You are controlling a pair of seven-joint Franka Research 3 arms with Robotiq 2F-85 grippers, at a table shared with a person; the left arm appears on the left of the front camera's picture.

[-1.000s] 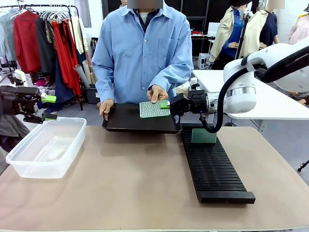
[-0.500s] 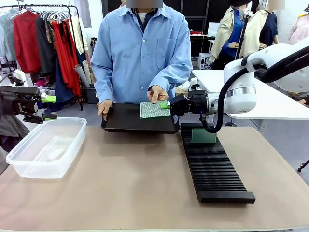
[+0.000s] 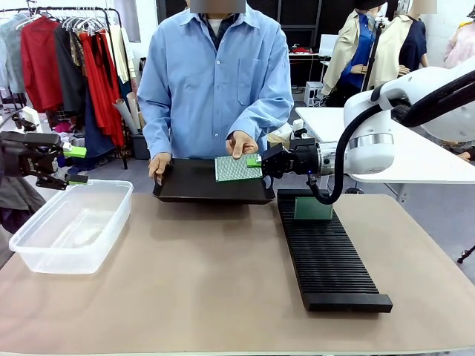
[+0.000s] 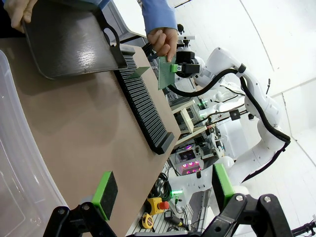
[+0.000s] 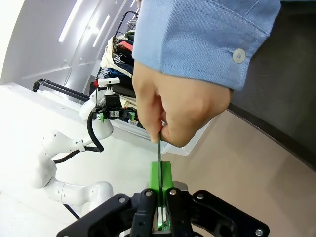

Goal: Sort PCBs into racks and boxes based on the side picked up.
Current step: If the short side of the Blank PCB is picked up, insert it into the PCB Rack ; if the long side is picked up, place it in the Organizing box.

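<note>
PCB (image 3: 236, 168), a thin green rectangular circuit board with a dotted light face, hangs tilted above the flat black plastic tray (image 3: 200, 191) at the middle of the desk's (image 3: 193, 289) far edge. The right gripper (image 3: 254, 160) is clamped on the board's right edge, its green pads pressed flat on both faces in the right wrist view (image 5: 160, 180). The person's hand (image 3: 241, 142) pinches the board's top edge, and the other hand (image 3: 159, 165) grips the tray's left end.

A second PCB (image 3: 312, 208) stands upright in the far end of the long black ribbed rack (image 3: 330, 267), which runs from the far edge toward the near right corner.

The left gripper (image 3: 76, 165) hovers with jaws spread wide, holding nothing, above the far end of the clear plastic rectangular tub (image 3: 67, 261) at the desk's left edge.
</note>
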